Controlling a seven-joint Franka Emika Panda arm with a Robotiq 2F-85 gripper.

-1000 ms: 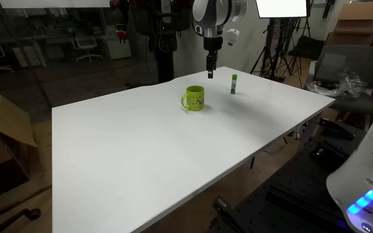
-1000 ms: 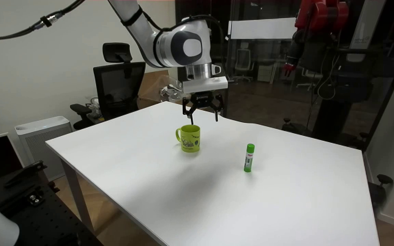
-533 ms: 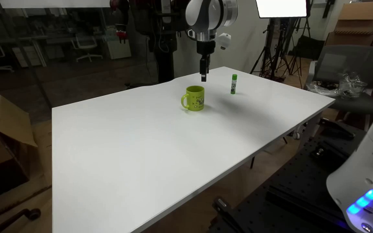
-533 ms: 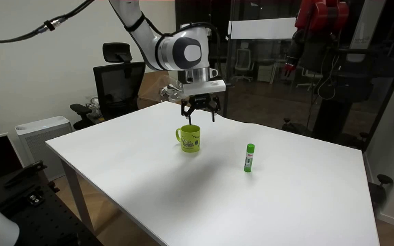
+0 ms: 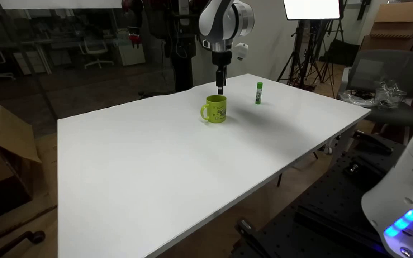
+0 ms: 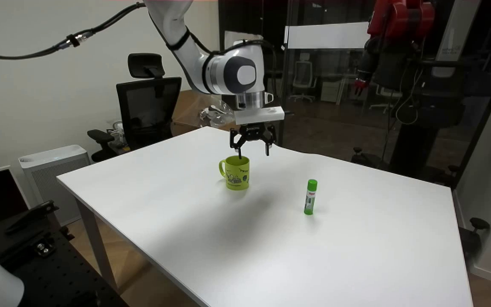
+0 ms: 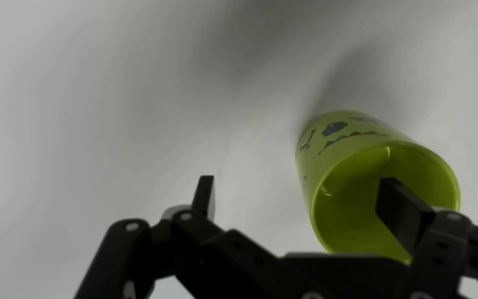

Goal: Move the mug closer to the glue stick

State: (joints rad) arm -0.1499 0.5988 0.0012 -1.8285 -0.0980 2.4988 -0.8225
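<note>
The lime-green mug [image 5: 216,111] stands upright on the white table in both exterior views, its handle [image 6: 222,168] pointing away from the glue stick. The slim green glue stick [image 6: 310,198] stands upright a short way off; it also shows in an exterior view [image 5: 259,94] but is out of the wrist view. My gripper [image 6: 253,156] is open and empty, pointing down just above the mug's rim. In the wrist view, one finger [image 7: 403,209] overlaps the mug's opening [image 7: 355,195] and the other finger [image 7: 203,197] is outside it, over the table. I cannot tell whether the tip is inside the mug.
The white table [image 5: 149,172] carries the mug and glue stick. A red and black robot [image 6: 403,25] stands beyond the table. An office chair [image 6: 149,102] and an air-purifier-like white box [image 6: 56,179] stand off the table.
My gripper has come lower, down to about the mug's rim, and in an exterior view it has shifted left over the mug. It stays open. The mug and glue stick have not moved.
</note>
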